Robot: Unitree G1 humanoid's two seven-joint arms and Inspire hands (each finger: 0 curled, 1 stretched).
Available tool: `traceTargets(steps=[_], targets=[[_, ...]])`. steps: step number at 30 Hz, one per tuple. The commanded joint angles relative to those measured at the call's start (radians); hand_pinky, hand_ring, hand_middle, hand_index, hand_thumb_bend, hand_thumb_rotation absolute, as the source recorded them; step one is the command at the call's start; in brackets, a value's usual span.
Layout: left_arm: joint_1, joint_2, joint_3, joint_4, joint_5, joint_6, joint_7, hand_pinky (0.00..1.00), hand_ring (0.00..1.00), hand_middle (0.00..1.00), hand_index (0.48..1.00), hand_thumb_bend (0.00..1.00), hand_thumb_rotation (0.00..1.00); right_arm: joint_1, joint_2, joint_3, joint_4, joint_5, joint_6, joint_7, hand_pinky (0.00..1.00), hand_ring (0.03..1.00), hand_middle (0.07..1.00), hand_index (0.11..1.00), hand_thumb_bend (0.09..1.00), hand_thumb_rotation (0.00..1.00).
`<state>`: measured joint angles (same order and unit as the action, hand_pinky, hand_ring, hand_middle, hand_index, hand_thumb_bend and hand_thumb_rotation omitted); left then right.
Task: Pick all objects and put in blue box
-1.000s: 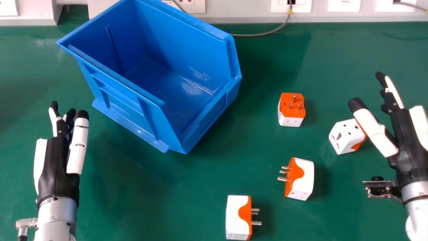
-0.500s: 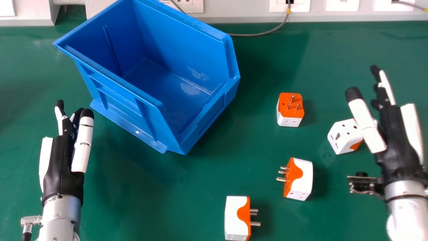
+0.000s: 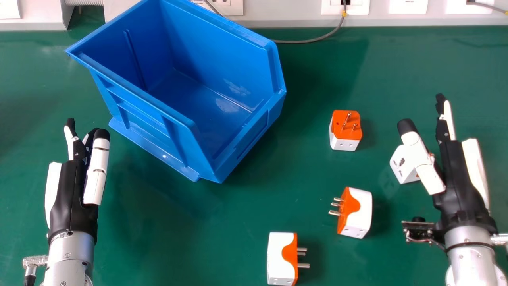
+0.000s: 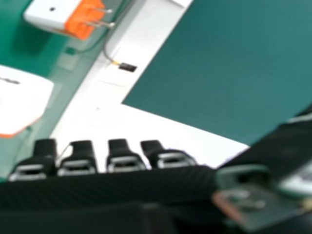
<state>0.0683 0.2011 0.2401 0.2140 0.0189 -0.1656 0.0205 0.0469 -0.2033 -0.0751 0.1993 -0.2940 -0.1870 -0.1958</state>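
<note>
In your head view, the blue box (image 3: 222, 47) sits open side up on the green table (image 3: 166, 238), angled, and you can see down to its bare floor. Your left hand (image 3: 71, 198) is to the left of it, fingers straight and close together, thumb alongside, nothing in their grasp.

Over on the right, your right hand (image 3: 458, 182) has its fingers extended and pressed together, the thumb held well apart from them. That thumb overlaps the socketed adapter (image 3: 400, 167) in your line of sight; you can't tell whether they touch.

Your other three adapters lie between box and right hand, or nearer you: the far adapter (image 3: 345, 133) with its prongs up from an orange face, the middle adapter (image 3: 360, 214) with prongs toward the left, and the near adapter (image 3: 279, 260) with prongs toward the right.

Your right hand view adds the fingertips, side by side with slim gaps between them and pinching nothing. Beyond them it gives you a pronged adapter (image 4: 51, 12) and a white block with an orange edge (image 4: 22, 102), both clear of the fingertips; which of the four they are, you can't tell.
</note>
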Motion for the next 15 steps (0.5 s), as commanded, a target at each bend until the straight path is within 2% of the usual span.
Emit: traceTargets(steps=[1,12,15], targets=[[-0.012,0.010,-0.001,-0.005,-0.006,-0.028,-0.006,0.95,0.97,0.95,0.967,0.44,0.97,-0.002,0.000,0.002,0.001,-0.023,-0.015,-0.034,0.97,1.000,1.000,0.997,0.479,1.00],[-0.013,0.018,0.001,0.004,-0.004,-0.028,-0.007,0.94,0.97,0.95,0.968,0.46,0.97,-0.032,-0.029,0.043,0.088,-0.114,-0.019,-0.112,0.98,1.000,1.000,1.000,0.511,0.98],[-0.008,0.018,0.001,-0.005,-0.004,-0.028,-0.008,0.94,0.97,0.95,0.969,0.46,0.97,-0.049,-0.039,0.048,0.121,-0.134,-0.016,-0.130,0.97,1.000,1.000,1.000,0.530,0.96]])
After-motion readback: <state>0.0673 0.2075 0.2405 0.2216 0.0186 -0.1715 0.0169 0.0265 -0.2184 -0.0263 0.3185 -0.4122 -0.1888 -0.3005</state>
